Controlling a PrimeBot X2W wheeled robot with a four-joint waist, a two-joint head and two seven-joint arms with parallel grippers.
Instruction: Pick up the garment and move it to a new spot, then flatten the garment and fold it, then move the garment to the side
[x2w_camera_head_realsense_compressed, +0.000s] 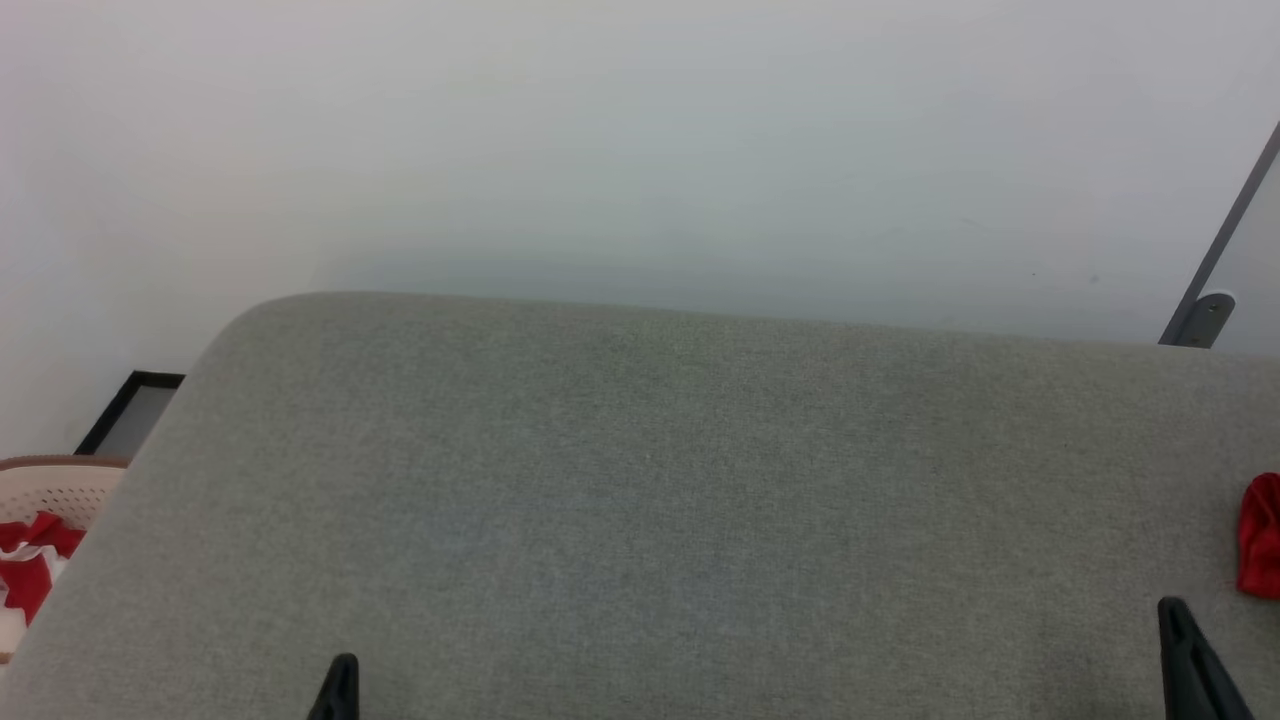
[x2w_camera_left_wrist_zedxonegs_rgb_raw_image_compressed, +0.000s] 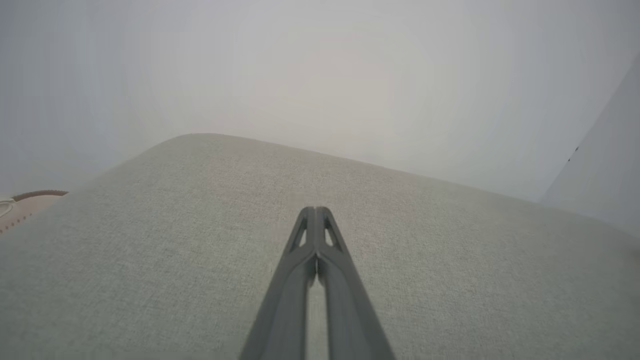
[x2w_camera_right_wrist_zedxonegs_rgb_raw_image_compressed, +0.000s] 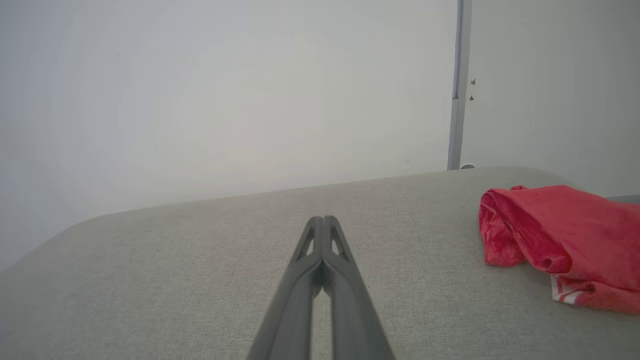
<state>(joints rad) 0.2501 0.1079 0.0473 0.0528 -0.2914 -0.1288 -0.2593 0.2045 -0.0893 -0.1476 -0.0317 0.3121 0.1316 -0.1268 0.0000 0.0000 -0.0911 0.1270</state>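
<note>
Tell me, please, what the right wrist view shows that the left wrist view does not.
Right wrist view: a bunched red garment with striped trim, lying to the right on the grey padded surface; a grey upright strip against the pale wall; and the right gripper, shut and empty.
Left wrist view: the brown rim of a pale basket at the left edge, beside the surface, and the left gripper, shut and empty.
Shared: the grey padded surface and the pale wall behind it.

The left jaws and the right jaws stand closed, fingers (x2w_camera_left_wrist_zedxonegs_rgb_raw_image_compressed: 287, 300) tip to tip.
</note>
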